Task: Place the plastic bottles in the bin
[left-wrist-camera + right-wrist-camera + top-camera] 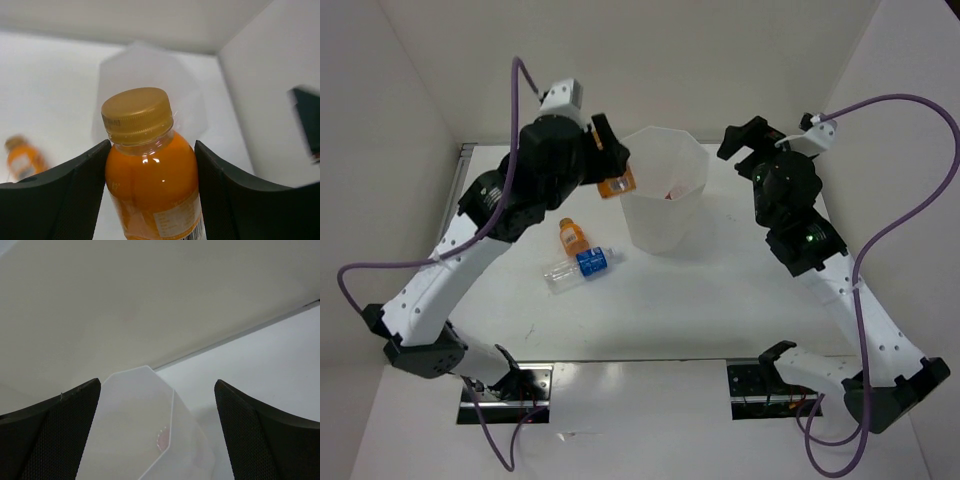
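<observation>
My left gripper (611,166) is shut on a short orange bottle (617,184) with a gold cap and holds it in the air just left of the bin's rim. The wrist view shows the bottle (150,175) clamped between both fingers. The bin (663,190) is a tall translucent white container at the table's back middle; something reddish (672,193) shows faintly inside it. A second orange bottle (572,237) lies on the table. A clear bottle with a blue label (582,268) lies beside it. My right gripper (752,150) is open and empty, right of the bin (140,430).
White walls enclose the table at the back and both sides. The second orange bottle also shows, blurred, at the left of the left wrist view (22,157). Bare table lies in front of the bin and the two bottles.
</observation>
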Motion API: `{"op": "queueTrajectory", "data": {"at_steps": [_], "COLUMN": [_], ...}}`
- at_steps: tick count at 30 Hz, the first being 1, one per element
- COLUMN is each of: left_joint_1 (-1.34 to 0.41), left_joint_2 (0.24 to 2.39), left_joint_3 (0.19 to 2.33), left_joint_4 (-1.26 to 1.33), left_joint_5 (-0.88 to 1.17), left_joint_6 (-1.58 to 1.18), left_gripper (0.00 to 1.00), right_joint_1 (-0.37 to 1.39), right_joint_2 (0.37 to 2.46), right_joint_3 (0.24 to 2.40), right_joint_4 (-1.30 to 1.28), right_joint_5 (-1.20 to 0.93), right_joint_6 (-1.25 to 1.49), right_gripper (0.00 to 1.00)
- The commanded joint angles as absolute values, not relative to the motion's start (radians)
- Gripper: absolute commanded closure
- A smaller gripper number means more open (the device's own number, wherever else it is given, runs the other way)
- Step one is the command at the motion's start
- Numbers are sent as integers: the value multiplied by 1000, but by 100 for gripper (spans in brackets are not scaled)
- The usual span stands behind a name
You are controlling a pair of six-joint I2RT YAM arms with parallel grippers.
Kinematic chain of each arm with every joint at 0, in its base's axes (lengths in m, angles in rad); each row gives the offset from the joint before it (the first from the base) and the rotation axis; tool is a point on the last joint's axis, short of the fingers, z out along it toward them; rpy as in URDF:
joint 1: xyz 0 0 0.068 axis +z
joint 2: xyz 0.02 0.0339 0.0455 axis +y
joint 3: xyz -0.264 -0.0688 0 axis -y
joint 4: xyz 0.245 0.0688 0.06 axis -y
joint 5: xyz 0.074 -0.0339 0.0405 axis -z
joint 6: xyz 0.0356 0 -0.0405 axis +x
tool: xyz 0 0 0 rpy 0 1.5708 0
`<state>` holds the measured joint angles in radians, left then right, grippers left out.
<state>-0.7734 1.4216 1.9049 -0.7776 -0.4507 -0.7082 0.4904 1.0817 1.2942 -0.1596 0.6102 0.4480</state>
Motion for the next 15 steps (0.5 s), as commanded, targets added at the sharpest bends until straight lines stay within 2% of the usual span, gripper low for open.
{"op": "queueTrajectory", "data": {"at_steps": [1,3,7,8,9,12,15], "left_joint_1": [-772,-772,-772,-772,-772,-772,-772], "left_joint_2": [1560,1676,1955,2064,2113,2256,2283], "left_joint_3": [2060,2121,2493,2579,2761,3016,3039], "left_joint_4": [-588,-540,-696,-728,-764,-877,-897], "left_joint_5": [-459,-424,-440,-492,-492,-477,-501], "left_joint_6": [-493,-396,-322,-322,-322,-313,-322], "left_gripper": [45,40,28,28,26,17,16], "right_joint_1": [482,459,425,416,416,407,407], "right_joint_2": [1051,1029,988,988,988,988,988], "right_joint_3": [1244,1215,1178,1178,1178,1178,1169], "right_joint_4": [-216,-227,-206,-216,-216,-216,-216], "right_joint_5": [615,615,546,546,546,557,548], "right_joint_6": [485,518,532,532,532,532,532], "right_gripper": [0,0,0,0,0,0,0]}}
